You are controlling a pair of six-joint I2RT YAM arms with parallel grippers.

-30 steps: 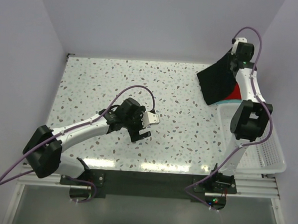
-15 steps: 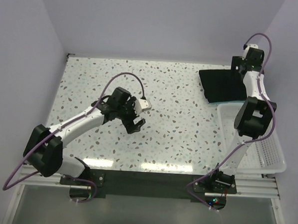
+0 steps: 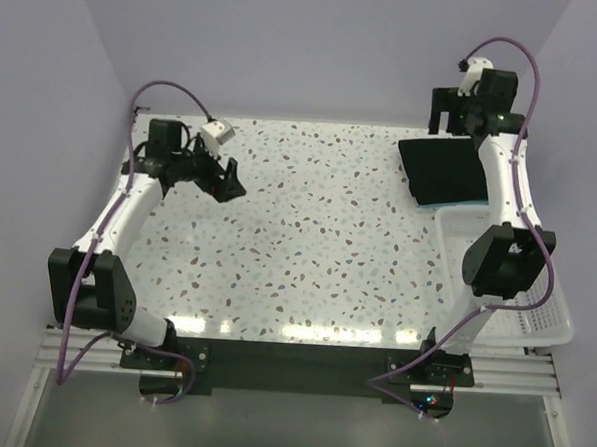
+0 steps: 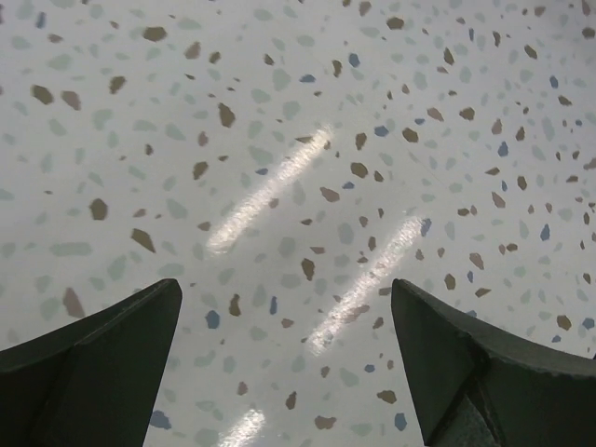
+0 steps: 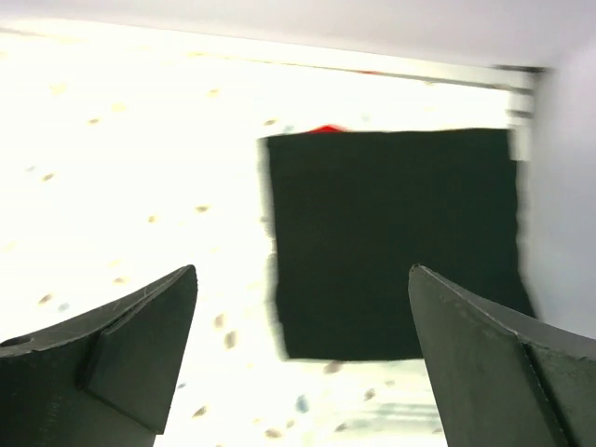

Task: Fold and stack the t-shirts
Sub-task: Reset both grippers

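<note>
Top external view, far right: folded black t-shirt (image 3: 443, 171), judged soft and limp, best pinched along an edge; left gripper (image 3: 225, 183) and right gripper (image 3: 449, 115) spread wide, empty.

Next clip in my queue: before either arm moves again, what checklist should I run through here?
1. Right tool open, gripping nothing: ok; it hangs above the black t-shirt.
2. Black t-shirt folded flat on top: ok.
3. Stack edges flush: not ok; the teal t-shirt peeks out on the near side, and the red t-shirt shows a sliver.
4. Left tool open, away from the stack: ok; only speckled table beneath.
5. More shirts in the basket: cannot tell; the right arm covers part.
</note>
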